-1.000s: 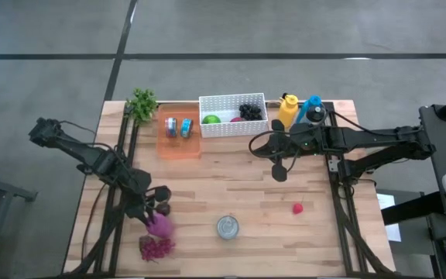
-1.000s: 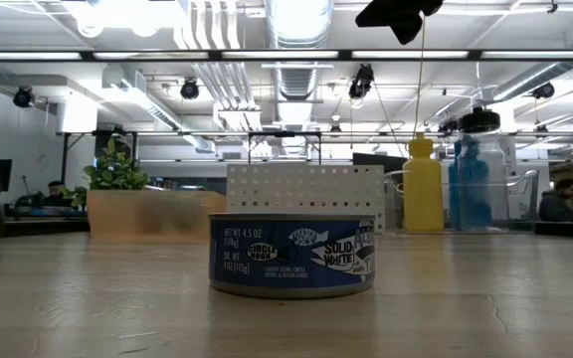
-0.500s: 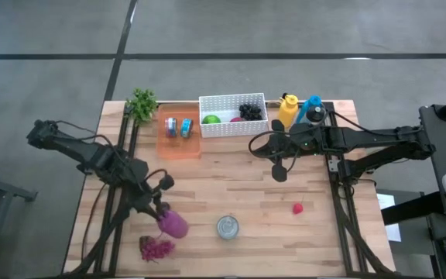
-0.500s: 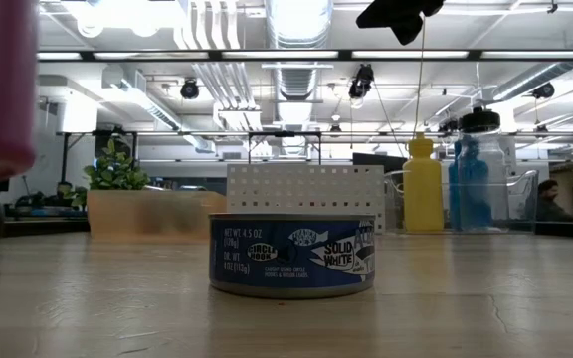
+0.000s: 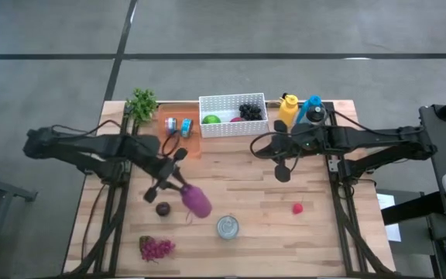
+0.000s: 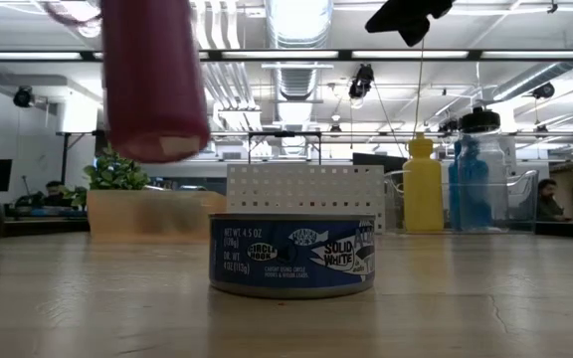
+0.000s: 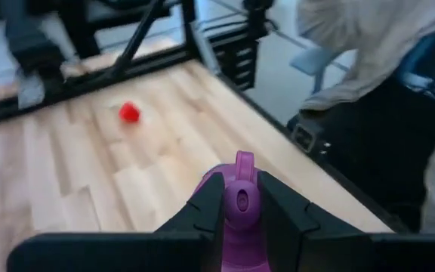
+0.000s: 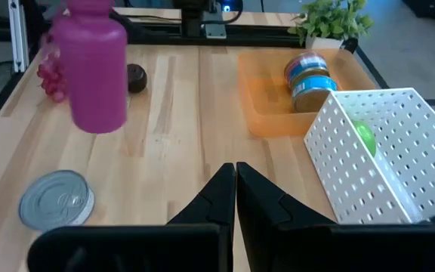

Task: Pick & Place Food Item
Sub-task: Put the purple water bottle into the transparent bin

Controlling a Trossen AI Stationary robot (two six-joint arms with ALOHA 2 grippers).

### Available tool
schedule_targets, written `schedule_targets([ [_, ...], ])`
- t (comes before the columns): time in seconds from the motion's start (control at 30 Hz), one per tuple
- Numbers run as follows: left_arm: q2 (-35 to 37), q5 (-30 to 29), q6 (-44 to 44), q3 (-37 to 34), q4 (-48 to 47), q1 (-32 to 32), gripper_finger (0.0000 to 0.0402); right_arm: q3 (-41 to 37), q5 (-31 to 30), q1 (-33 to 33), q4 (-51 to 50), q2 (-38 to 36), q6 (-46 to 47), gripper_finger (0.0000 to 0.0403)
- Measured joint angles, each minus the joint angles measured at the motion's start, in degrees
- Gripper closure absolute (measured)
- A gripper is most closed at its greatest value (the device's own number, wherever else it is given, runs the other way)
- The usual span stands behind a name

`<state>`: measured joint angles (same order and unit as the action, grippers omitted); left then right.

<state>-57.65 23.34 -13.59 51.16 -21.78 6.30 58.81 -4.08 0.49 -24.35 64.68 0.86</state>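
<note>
Purple water bottle (image 5: 197, 201), high view: clamped in left gripper (image 5: 178, 184), airborne just beside round silver tuna can (image 5: 228, 227). Low view: bottle (image 6: 153, 80) hangs above and to the left of the can (image 6: 292, 256). Right wrist view: right gripper (image 8: 235, 175) clenched empty, well apart from the can

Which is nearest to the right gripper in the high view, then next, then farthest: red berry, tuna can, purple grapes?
Measured from the right gripper, which hangs shut over mid-table:
1. red berry, on the table just toward the front edge.
2. tuna can, front centre.
3. purple grapes, front left corner.
</note>
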Motion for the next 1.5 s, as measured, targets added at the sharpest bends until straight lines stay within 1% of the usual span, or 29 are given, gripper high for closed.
schedule_targets([
  [0.13,-4.9,0.0,1.6,1.1,1.1,-3.2,0.0341,0.0,0.0,0.0,-1.2,-1.4,0.0,0.0394],
  [0.27,-10.9,0.2,-0.2,4.8,1.2,-5.1,0.0341,0.0,0.0,0.0,-2.2,-3.3,0.0,0.0394],
  [0.47,-21.1,0.2,-4.2,12.8,0.5,-7.4,0.0341,0.0,0.0,0.0,-3.0,-5.3,0.0,0.0394],
  [0.73,-35.5,1.0,-8.9,26.5,-5.0,-10.1,0.0341,0.0,0.0,0.0,-5.5,-7.5,0.5,0.0394],
  [0.93,-44.0,3.2,-10.5,34.3,-6.1,-11.8,0.0341,0.0,0.0,0.0,-6.1,-8.4,0.7,0.0394],
  [1.17,-49.1,3.3,-11.9,40.4,-8.3,-12.7,0.0341,0.0,0.0,0.0,-7.2,-9.3,0.6,0.0394],
  [1.4,-51.4,3.8,-12.0,40.9,-7.4,-12.9,0.0341,0.0,0.0,0.0,-7.2,-9.6,0.5,0.0394],
  [1.5,-51.3,3.5,-12.0,40.9,-7.8,-13.0,0.0340,0.0,0.0,0.0,-7.2,-9.6,0.5,0.0394],
])
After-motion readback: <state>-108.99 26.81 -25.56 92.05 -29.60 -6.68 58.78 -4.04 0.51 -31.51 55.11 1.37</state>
